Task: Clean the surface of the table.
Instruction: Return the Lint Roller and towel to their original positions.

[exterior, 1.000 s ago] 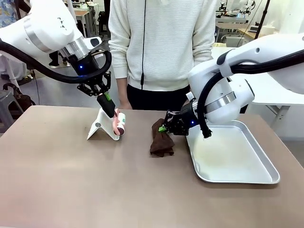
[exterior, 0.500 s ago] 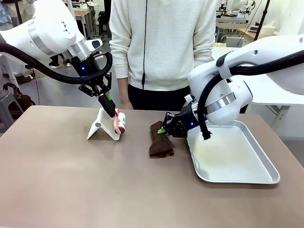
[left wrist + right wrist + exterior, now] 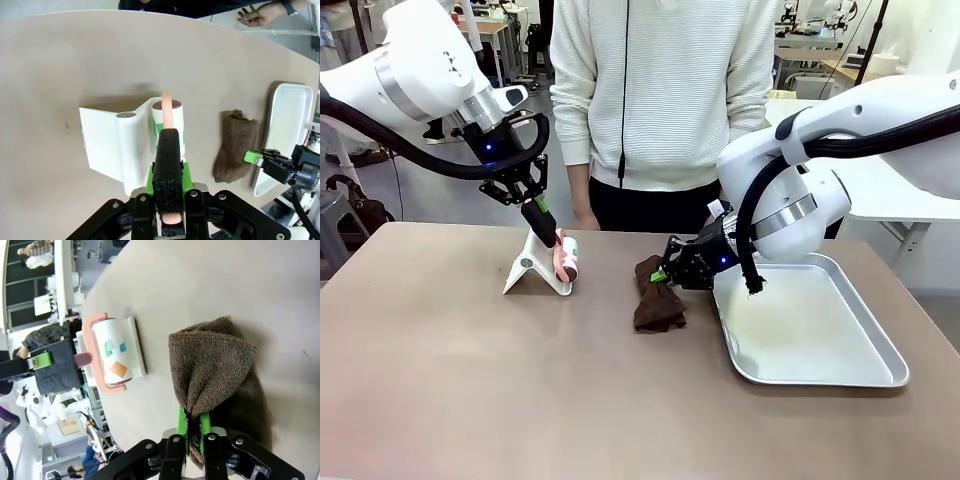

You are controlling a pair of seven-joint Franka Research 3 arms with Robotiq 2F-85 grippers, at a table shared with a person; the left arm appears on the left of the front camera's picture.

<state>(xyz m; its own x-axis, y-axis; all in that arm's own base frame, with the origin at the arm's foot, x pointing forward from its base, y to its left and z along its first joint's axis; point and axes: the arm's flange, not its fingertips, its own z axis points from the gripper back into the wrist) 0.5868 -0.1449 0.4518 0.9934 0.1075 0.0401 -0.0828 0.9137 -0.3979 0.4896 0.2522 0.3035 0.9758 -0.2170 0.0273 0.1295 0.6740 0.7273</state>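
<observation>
The left claw [image 3: 544, 222] is clamped tight on the pink plastic handle of a lint roller [image 3: 566, 260], whose white paper drum with orange and green patches sits in a white plastic stand [image 3: 530, 268]. In the left wrist view the claw [image 3: 169, 187] grips the pink handle by its black foam wrap between its green-padded fingers, with the roller [image 3: 169, 120] straight ahead and the stand [image 3: 107, 147] beside it. The left arm comes in from the left, bends at the wrist and points the claw steeply down toward the roller.

The right claw [image 3: 665, 270] is pinched shut on the upper fold of a dark brown terry cloth [image 3: 656, 300], the rest of which lies crumpled on the wide taupe-brown bench [image 3: 470, 380]. In the right wrist view the green pads [image 3: 183, 426] are pressed close with a ridge of the cloth [image 3: 212, 365] between them. The right arm reaches in low from the right, its thick white wrist above a shiny rectangular metal tray [image 3: 865, 340] just beside the cloth.

A person in a white ribbed sweater [image 3: 665, 90] stands at the far edge of the bench.
</observation>
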